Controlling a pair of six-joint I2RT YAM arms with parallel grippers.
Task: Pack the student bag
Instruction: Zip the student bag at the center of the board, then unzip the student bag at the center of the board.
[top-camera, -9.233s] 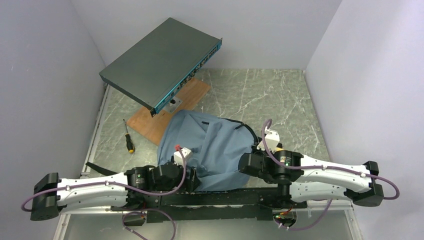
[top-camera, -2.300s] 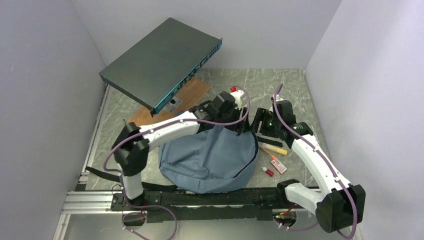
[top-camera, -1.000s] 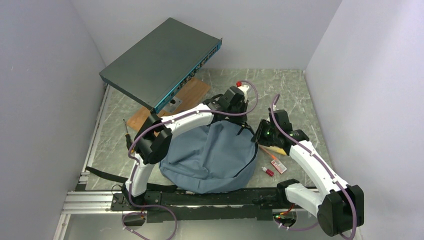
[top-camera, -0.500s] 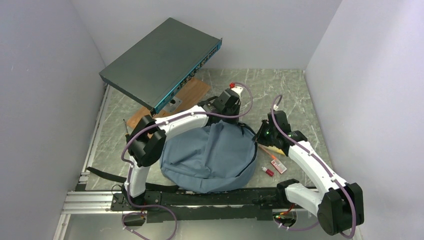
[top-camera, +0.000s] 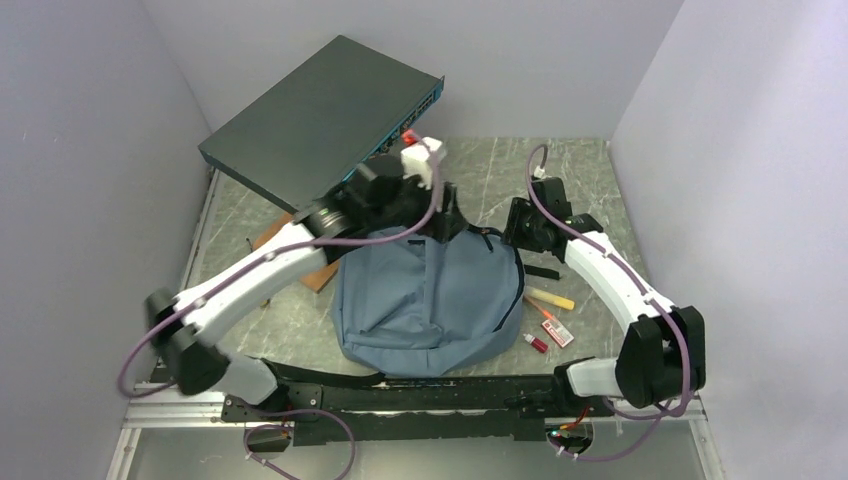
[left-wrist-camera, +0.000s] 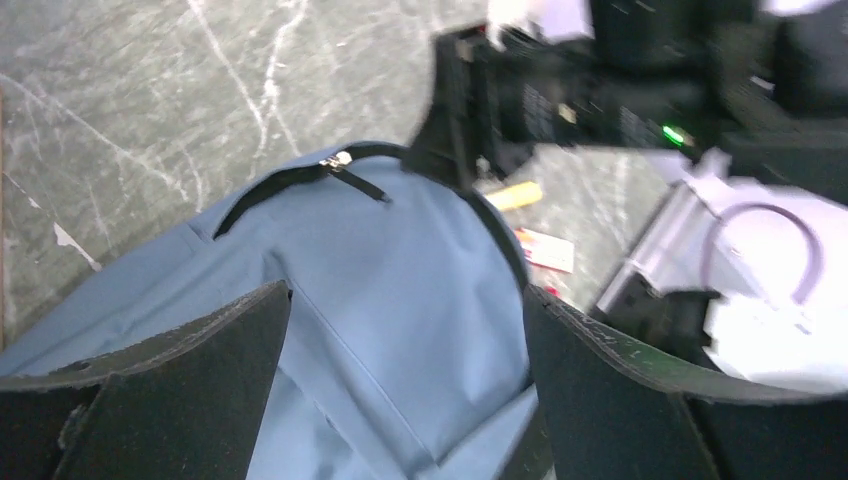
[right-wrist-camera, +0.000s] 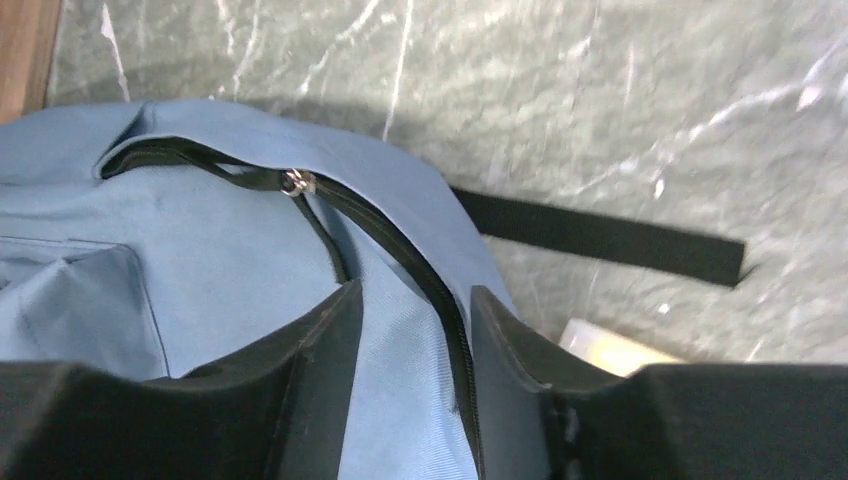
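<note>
The student bag (top-camera: 430, 300), blue-grey with black zippers, lies in the middle of the table, rounded top to the far side. My left gripper (top-camera: 446, 222) hovers over its top edge, jaws wide open and empty; in the left wrist view (left-wrist-camera: 405, 380) the bag (left-wrist-camera: 400, 270) and a zipper pull (left-wrist-camera: 338, 160) lie below. My right gripper (top-camera: 514, 228) is at the bag's top right. In the right wrist view (right-wrist-camera: 412, 350) its jaws stand a little apart over the bag fabric (right-wrist-camera: 200, 240) and zipper line, near a zipper pull (right-wrist-camera: 297, 182).
A yellow marker (top-camera: 550, 298), a red pen (top-camera: 535, 307), a red-white packet (top-camera: 557, 332) and a small red bottle (top-camera: 537, 344) lie right of the bag. A black strap (top-camera: 542, 271) trails there. A dark metal box (top-camera: 320, 120) stands tilted over a wooden board (top-camera: 300, 255) at back left.
The left arm has swung its elbow out left and low; its gripper rose high and moved far back over the bag top. The right gripper moved up to the bag's top right. The bag shifted and squared up.
</note>
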